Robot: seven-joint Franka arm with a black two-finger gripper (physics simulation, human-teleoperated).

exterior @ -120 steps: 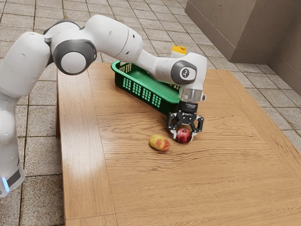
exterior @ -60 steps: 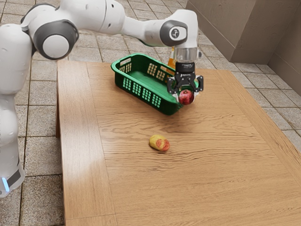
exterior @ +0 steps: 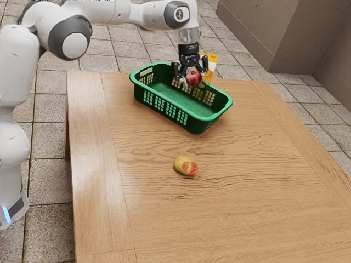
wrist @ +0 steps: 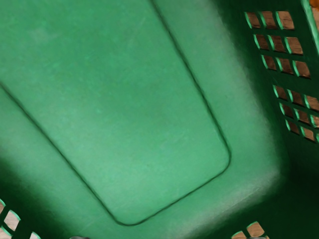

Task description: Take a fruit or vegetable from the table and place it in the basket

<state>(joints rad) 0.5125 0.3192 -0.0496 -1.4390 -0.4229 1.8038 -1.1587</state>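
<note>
Hovering over the floor of the green basket [exterior: 195,121], had latticed walls around with open room between, and a yellow container [exterior: 212,59] just beyond the far long rim. Looked at a roundish red fruit [exterior: 193,77] above that floor, facing and long axis unclear. Had the end effector [exterior: 194,81] clamped on both its sides, fingers parted to its width.

The table [exterior: 247,192] holds a basket [exterior: 204,125] and one fruit [exterior: 185,165].

The arm [exterior: 148,16] reaches outward, wrist [exterior: 188,36] near upright, black jaws pointing down, gripping while parted.
</note>
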